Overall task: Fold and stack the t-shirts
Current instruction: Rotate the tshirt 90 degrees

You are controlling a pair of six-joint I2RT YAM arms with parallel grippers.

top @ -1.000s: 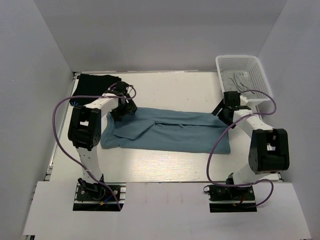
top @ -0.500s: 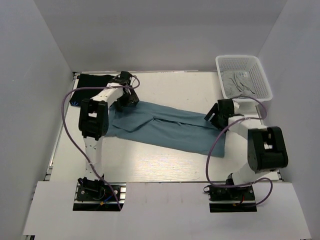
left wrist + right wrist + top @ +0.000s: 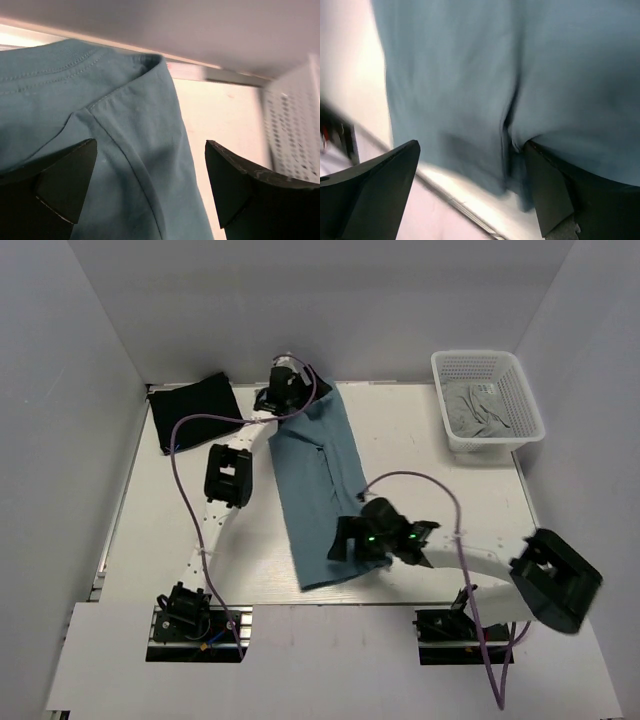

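**Hovering open-jawed over both ends of the blue shirt**

Starting nearest the bases, the right gripper (image 3: 472, 150) is hanging low over the near end of the blue shirt (image 3: 315, 480). Its jaws are standing wide apart and clamping nothing. The cloth's near edge is lying directly under and between them, close to the table's (image 3: 450, 500) front edge.

From those jaws the shirt is running away as a long narrow strip. Its long axis is pointing near to far, with the near end leaning slightly toward the right arm.

At the far end the left gripper (image 3: 150, 147) is also waiting with jaws fully apart, gripping nothing. The shirt's stitched far corner is sitting just beneath and between them.

Each arm is therefore covering one end, which is looking suited to an end-to-end fold.

Left of the left jaws, the black shirt (image 3: 195, 412) is lying folded, apart from the blue one. Far off to their right, a white basket (image 3: 440, 365) is holding grey cloth.
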